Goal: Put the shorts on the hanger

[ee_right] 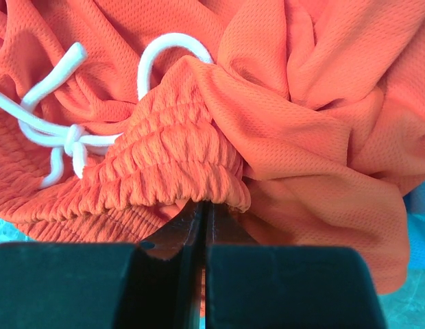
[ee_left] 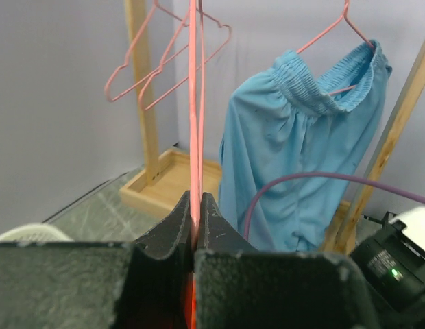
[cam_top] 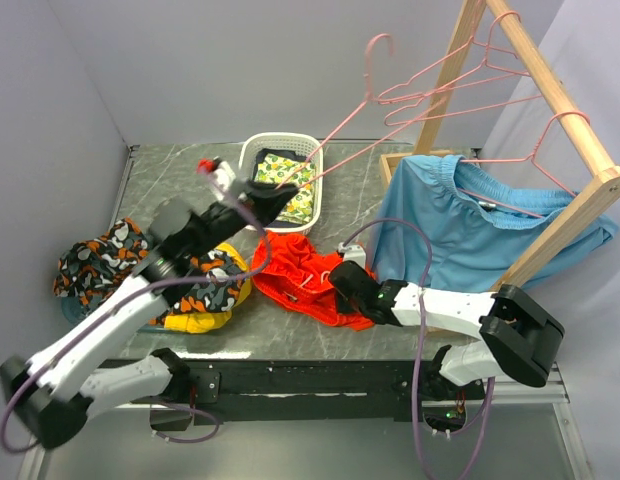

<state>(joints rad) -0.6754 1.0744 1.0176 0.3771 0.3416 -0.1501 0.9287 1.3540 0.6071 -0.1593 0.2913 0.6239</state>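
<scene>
- Red-orange shorts point(cam_top: 305, 275) lie bunched on the grey marbled bench point(cam_top: 160, 170) near its front edge, between a patterned cloth point(cam_top: 90, 262) and hanging light blue shorts point(cam_top: 470, 220).
- The right gripper point(ee_right: 204, 209) is pressed together on the shorts' gathered waistband, pinching a fold of it. The knotted white drawstring point(ee_right: 62, 133) lies just to one side.
- The left gripper point(ee_left: 197, 205), raised above the bench, pinches the wire of a pink hanger point(ee_left: 194, 103) whose hook points upward.
- The blue shorts hang from another pink hanger on the wooden rack point(cam_top: 550, 85).
- A white basket point(cam_top: 252, 150) stands at the back with printed fabric inside.
</scene>
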